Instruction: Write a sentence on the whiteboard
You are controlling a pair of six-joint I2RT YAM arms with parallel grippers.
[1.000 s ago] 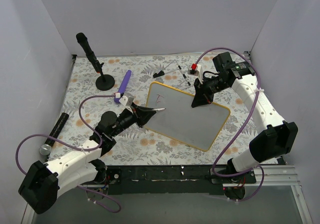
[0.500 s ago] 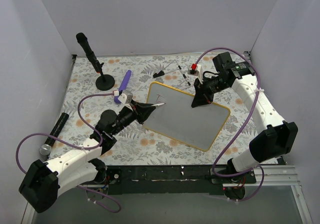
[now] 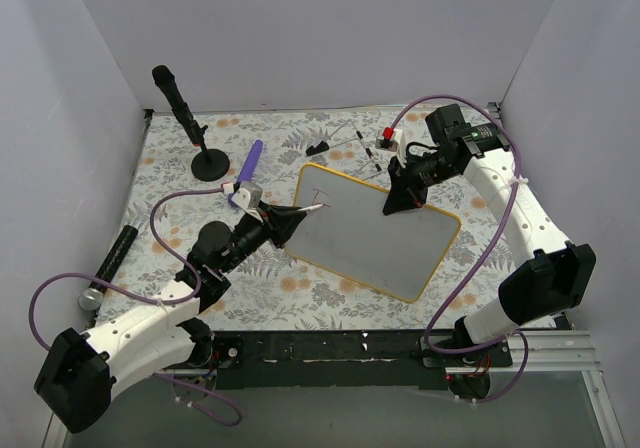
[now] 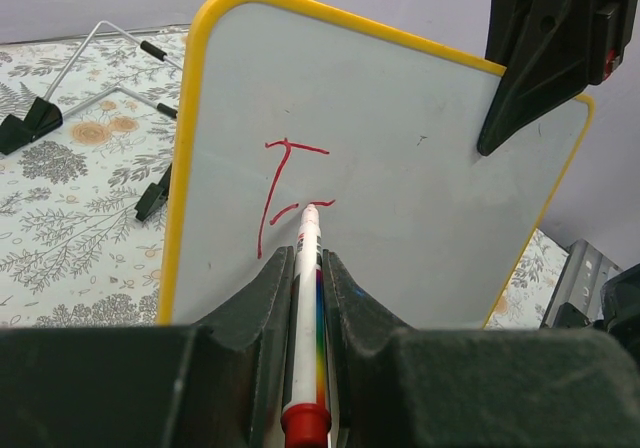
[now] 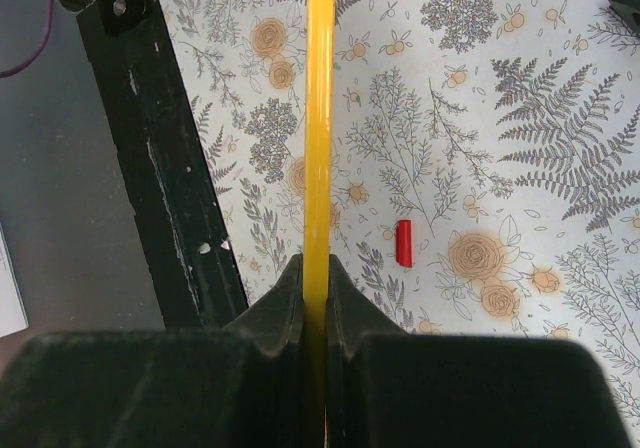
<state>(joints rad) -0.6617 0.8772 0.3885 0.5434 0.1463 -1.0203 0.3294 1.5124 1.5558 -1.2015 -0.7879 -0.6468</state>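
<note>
Pinching a marker (image 4: 305, 318), our left end effector (image 4: 305, 261) hides the whiteboard's (image 4: 400, 148) lower part; our right end effector (image 5: 315, 268) pinches its rim.

Passage around the yellow-rimmed white rectangular whiteboard (image 3: 375, 233): floral cloth (image 3: 300, 303) on its near side lies open; off its far-left corner stand a black round-based post (image 3: 210, 165), a purple stick (image 3: 250, 163) and black-footed wire legs (image 3: 318, 149).
</note>
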